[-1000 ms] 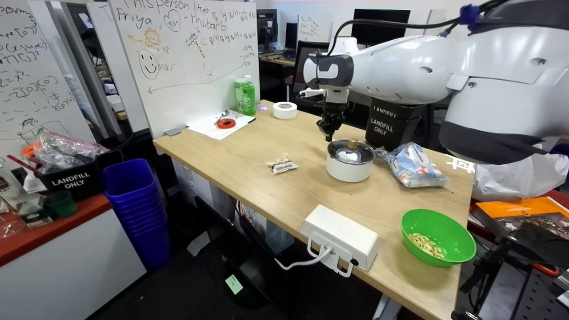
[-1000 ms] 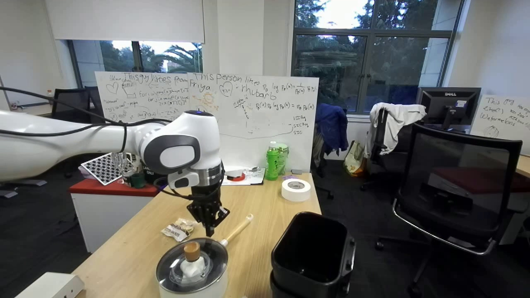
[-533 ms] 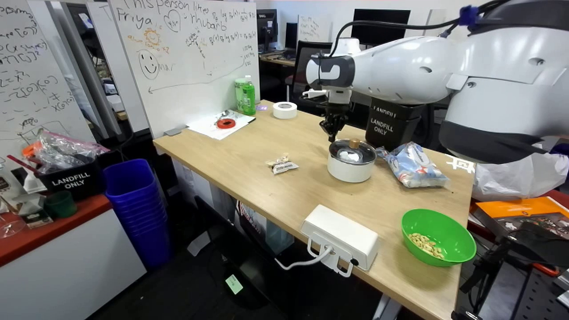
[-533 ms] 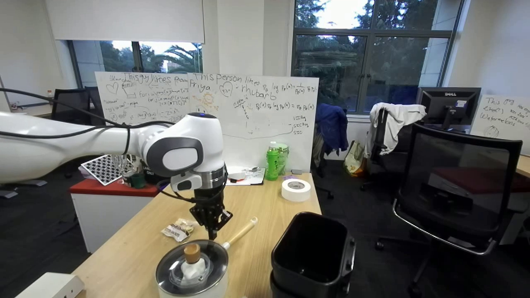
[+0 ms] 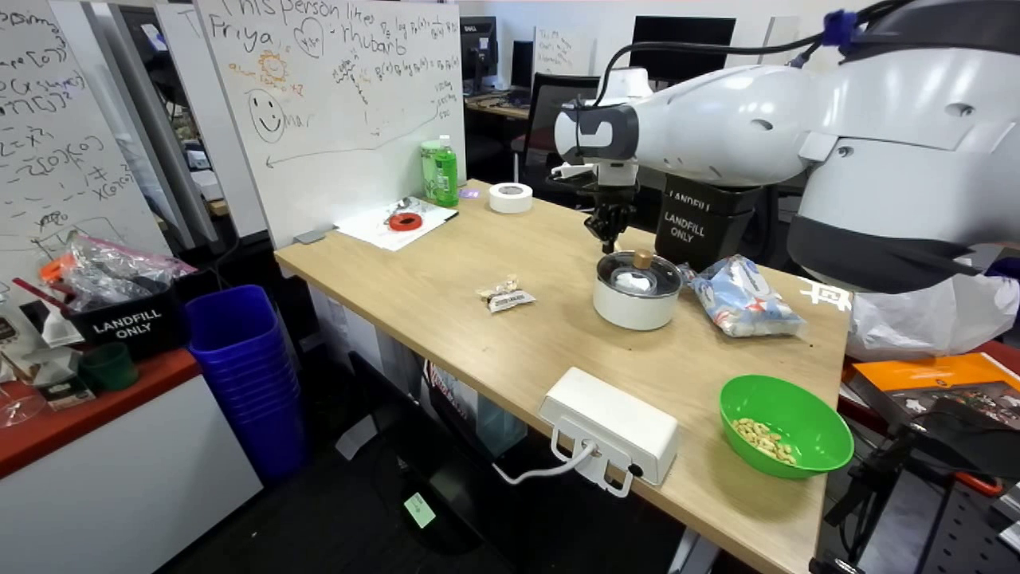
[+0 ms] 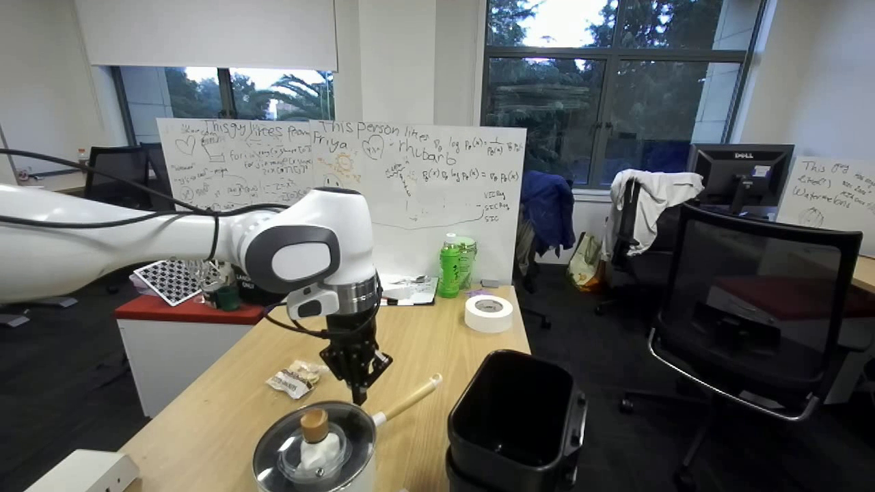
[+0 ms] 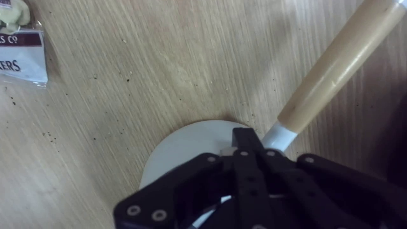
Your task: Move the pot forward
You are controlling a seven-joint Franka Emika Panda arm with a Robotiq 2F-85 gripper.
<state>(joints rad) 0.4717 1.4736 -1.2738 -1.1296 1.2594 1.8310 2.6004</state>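
The pot (image 5: 635, 309) is a round white pot with a glass lid, an orange-brown knob and a pale wooden handle. It stands upright on the table in both exterior views. Its lid (image 6: 279, 445) and handle (image 6: 410, 400) show in an exterior view. In the wrist view, the pot (image 7: 184, 146) is partly hidden behind the fingers, and the handle (image 7: 340, 66) points up right. My gripper (image 7: 244, 132) is shut, with nothing seen between its fingers. The gripper (image 5: 608, 249) is at the pot's rim near the handle's base, seemingly touching; the contact is hidden.
A snack packet (image 5: 506, 295) lies beside the pot. A blue-and-white bag (image 5: 745, 299) lies close on the pot's other side. A white box (image 5: 612, 418) and a green bowl (image 5: 797, 426) stand nearby. A black bin (image 6: 513, 359) stands near the handle. A tape roll (image 6: 488, 314) lies farther off.
My gripper has moved a little toward the pot. The pot has slid slightly with it, closer to the blue-and-white bag. Its handle has swung toward the black bin.
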